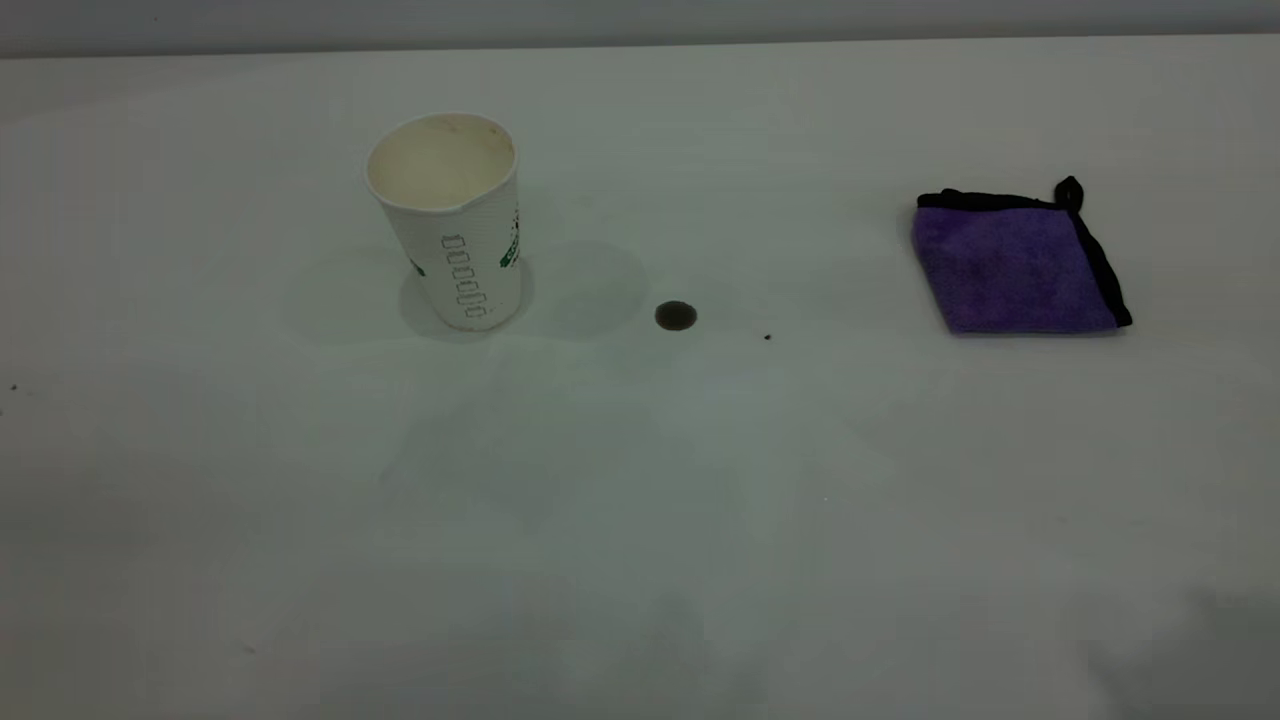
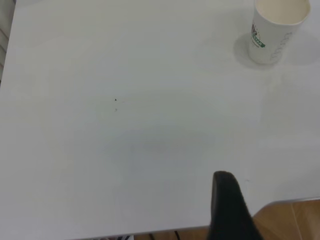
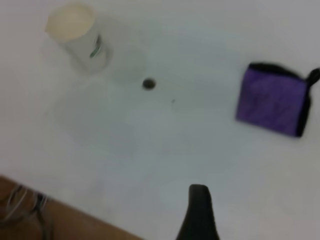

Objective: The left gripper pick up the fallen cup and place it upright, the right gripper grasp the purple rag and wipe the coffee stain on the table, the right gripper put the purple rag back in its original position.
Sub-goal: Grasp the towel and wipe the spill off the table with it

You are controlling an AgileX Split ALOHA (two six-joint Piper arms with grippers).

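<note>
The cup (image 1: 455, 225) stands upright, mouth up, on the white table (image 1: 640, 520) at the left; it also shows in the left wrist view (image 2: 275, 32) and the right wrist view (image 3: 77, 37). The coffee stain (image 1: 675, 316) is a small dark round spot to the right of the cup, also seen in the right wrist view (image 3: 148, 83). The purple rag (image 1: 1015, 262) lies folded flat at the far right, also in the right wrist view (image 3: 272, 100). Neither gripper appears in the exterior view. A black part of my left gripper (image 2: 227, 210) and of my right gripper (image 3: 197, 215) shows, each far from the objects and above the table's near edge.
A tiny dark speck (image 1: 767, 337) lies right of the stain. The table's edge and wooden floor (image 2: 290, 220) show in the left wrist view. Cables (image 3: 22, 210) lie beyond the edge in the right wrist view. The table's far edge runs along the top of the exterior view.
</note>
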